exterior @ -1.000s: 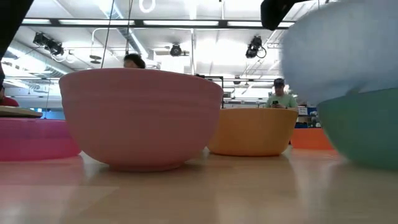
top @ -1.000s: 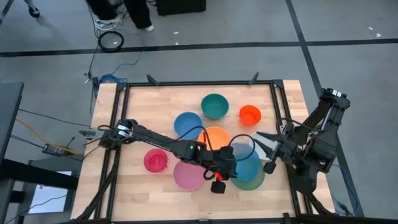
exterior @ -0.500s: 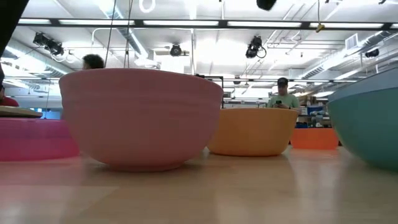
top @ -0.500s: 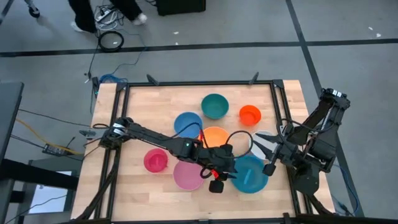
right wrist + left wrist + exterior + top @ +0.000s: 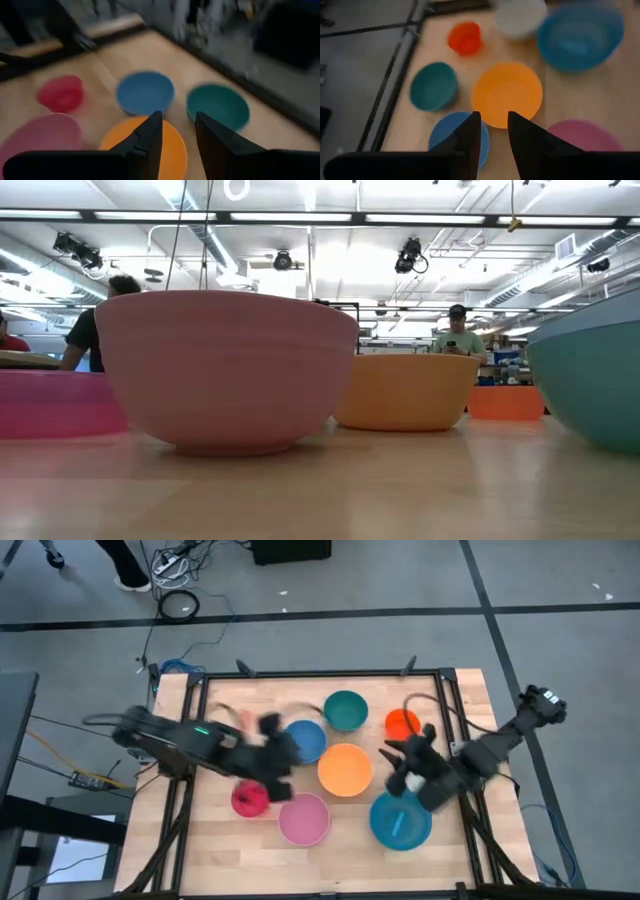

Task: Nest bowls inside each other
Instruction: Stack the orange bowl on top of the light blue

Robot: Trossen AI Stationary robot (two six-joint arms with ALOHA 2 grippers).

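Observation:
Round plastic bowls stand on the wooden table: teal point(image 5: 345, 710), orange-red point(image 5: 402, 723), blue point(image 5: 303, 740), orange point(image 5: 345, 768), magenta point(image 5: 250, 798) and pink point(image 5: 304, 818). At the near right a light blue bowl point(image 5: 400, 820) sits inside a greenish one point(image 5: 590, 385). A white bowl point(image 5: 520, 17) stands beside it, mostly under my right arm in the high view. My left gripper point(image 5: 278, 747) hangs open above the blue bowl's left side. My right gripper point(image 5: 393, 762) hangs open right of the orange bowl. Both hold nothing.
A black frame point(image 5: 320, 673) runs along the table's edges. Bare wood lies at the far left corner point(image 5: 230, 700) and along the near edge. People stand in the room behind the table in the low view.
My left gripper has left the light blue bowl nested in the greenish bowl at the near right. It has then risen and drawn back fast toward the table's left, over the blue bowl. My right gripper has swung from the right edge toward the table's middle.

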